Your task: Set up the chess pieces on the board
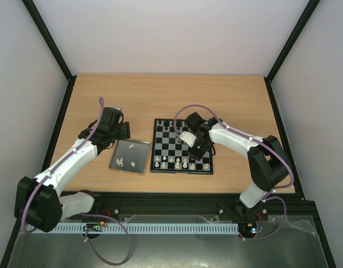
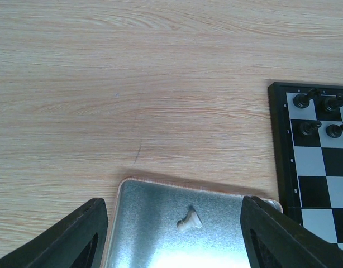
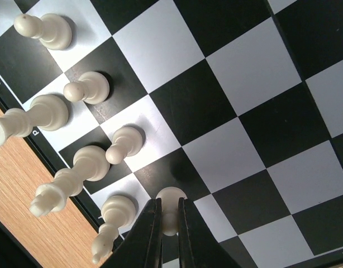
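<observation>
1. Right wrist cam: my right tool is clamped shut on a white pawn. It's over the board, right next to the white chess pieces lined up along its edge. Can't really tell if the pawn touches the square.
2. Left wrist cam: the left tool has its jaws apart and is gripping nothing. It hangs above the grey tray, where one white piece lies tipped over.
3. Top cam: the tray sits on the counter, just left of the board. Black pieces are on the far rows.
</observation>
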Tool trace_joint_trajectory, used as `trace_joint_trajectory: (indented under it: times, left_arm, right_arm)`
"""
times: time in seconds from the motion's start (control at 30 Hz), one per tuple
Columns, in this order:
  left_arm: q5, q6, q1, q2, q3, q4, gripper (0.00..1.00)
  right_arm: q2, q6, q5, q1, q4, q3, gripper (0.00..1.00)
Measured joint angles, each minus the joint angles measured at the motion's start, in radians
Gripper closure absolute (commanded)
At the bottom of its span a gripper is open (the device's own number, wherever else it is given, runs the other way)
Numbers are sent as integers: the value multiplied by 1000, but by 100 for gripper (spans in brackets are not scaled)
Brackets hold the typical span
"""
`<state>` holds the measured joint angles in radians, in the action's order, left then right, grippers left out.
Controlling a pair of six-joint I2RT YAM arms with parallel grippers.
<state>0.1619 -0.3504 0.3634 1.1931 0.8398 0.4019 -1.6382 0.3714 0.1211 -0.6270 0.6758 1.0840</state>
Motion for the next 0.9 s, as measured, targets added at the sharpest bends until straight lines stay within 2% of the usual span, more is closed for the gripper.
trace_joint_trajectory:
  times: [0.57, 0.9]
  left_arm:
    - [-7, 3, 0, 12, 0, 0, 33]
    - [-16, 3, 0, 17, 0, 0, 33]
  right_arm:
    - [-48, 4, 9, -17, -3, -1, 94]
    - [-52, 2, 8, -21, -8, -1, 75]
